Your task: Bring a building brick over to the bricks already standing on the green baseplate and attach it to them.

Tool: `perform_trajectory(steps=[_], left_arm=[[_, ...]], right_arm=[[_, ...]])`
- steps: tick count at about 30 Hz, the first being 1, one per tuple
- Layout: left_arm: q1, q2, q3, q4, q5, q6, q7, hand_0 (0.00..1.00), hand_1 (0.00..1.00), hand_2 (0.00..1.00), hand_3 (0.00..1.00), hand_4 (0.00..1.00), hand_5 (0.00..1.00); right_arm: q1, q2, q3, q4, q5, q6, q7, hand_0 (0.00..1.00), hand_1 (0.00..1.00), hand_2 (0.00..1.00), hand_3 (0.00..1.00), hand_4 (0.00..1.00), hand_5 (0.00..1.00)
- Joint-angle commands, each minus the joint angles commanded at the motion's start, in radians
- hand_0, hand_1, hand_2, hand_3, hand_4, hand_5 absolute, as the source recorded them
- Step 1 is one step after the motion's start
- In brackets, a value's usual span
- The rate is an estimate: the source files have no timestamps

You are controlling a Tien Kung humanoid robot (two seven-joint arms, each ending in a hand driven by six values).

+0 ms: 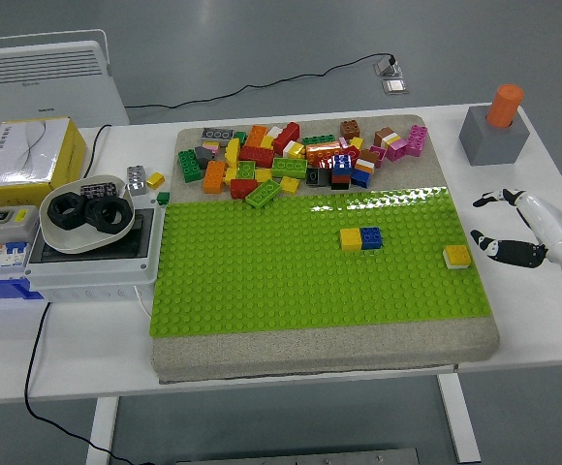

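A yellow brick and a blue brick (361, 238) stand joined side by side in the middle of the green baseplate (262, 271). A small yellow-and-white brick (456, 256) sits alone near the baseplate's right edge. My right hand (494, 225) hovers just to the right of that brick, off the baseplate, with its fingers spread and nothing in them. A pile of loose bricks (296, 155) in many colours lies along the far edge of the mat. My left arm is out of sight.
A grey block with an orange cylinder (495, 124) stands at the back right. At the left are a white bowl of black nuts (89, 213) on a grey box, a yellow carton (27, 155) and a switch unit (0, 242).
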Motion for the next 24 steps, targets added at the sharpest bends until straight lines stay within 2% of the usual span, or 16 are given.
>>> perform_trajectory(steps=[8,24], left_arm=[[0.002,0.001,0.004,0.000,0.001,-0.008,0.003,0.624,0.470,0.596,0.714,0.998,0.998],[0.000,-0.002,0.006,0.000,0.002,-0.006,0.007,0.622,0.468,0.595,0.713,0.998,0.998]], right_arm=[[0.006,0.000,-0.012,0.010,-0.002,0.009,-0.004,0.825,0.807,0.791,0.666,0.668,0.182],[-0.028,0.035,0.019,-0.018,0.028,-0.023,0.021,0.807,0.781,0.775,0.666,0.665,0.184]])
